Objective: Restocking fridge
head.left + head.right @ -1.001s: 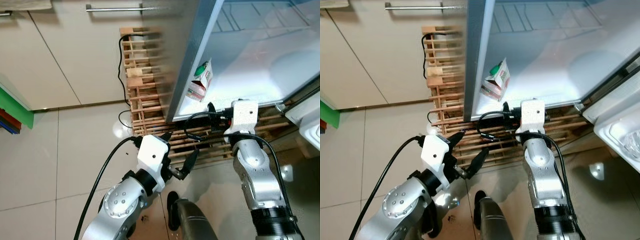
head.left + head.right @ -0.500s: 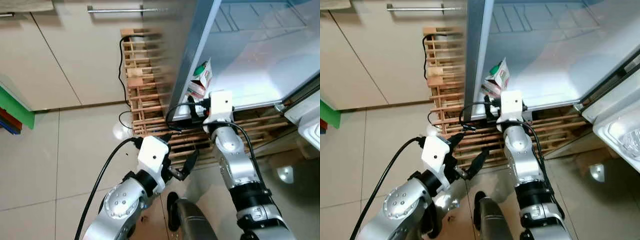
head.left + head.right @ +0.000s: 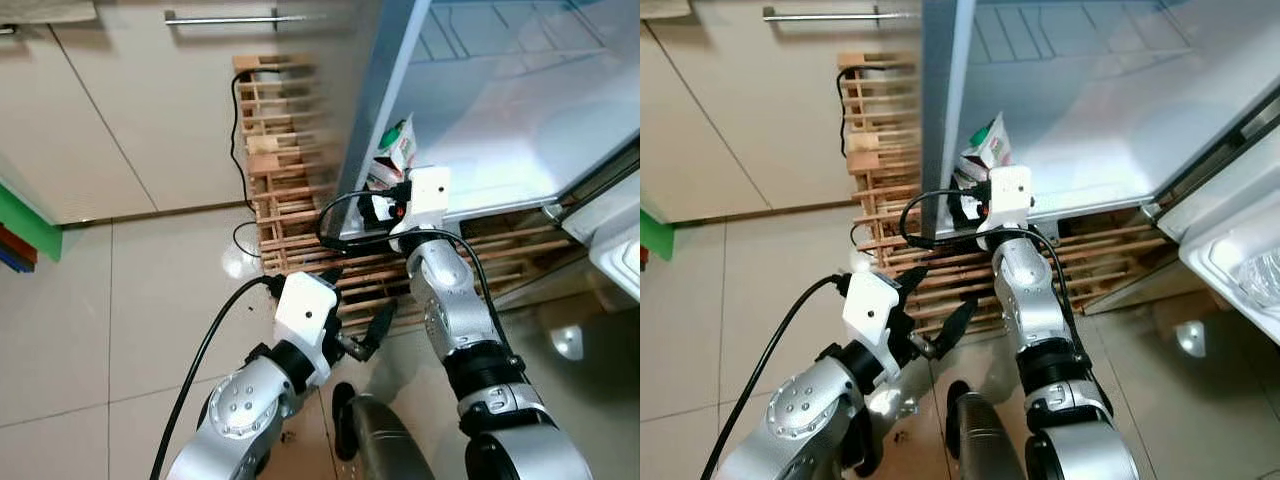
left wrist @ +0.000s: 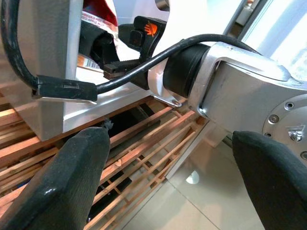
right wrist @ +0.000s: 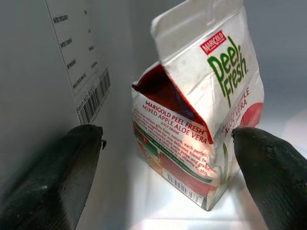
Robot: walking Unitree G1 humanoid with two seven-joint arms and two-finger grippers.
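A red-and-white juice carton (image 5: 194,129) with a green cap stands upright on the fridge's bottom shelf (image 3: 500,140), close to the left inner wall; it shows too as the carton (image 3: 392,160). My right gripper (image 5: 168,143) reaches in at the shelf's front edge, open, its fingers (image 5: 72,167) spread to either side of the carton and short of it. My left gripper (image 3: 352,310) hangs low over the floor, open, holding nothing.
A wooden slatted pallet (image 3: 290,190) lies under the fridge, with a black cable (image 3: 238,130) running over it. Beige cabinet doors (image 3: 130,110) stand to the left. The open fridge door's shelf (image 3: 1240,260) juts in at the right. Tiled floor (image 3: 120,320) spreads below.
My right arm has swung left and forward along the fridge's front edge, bringing its gripper up to the carton. The left arm has stayed put.
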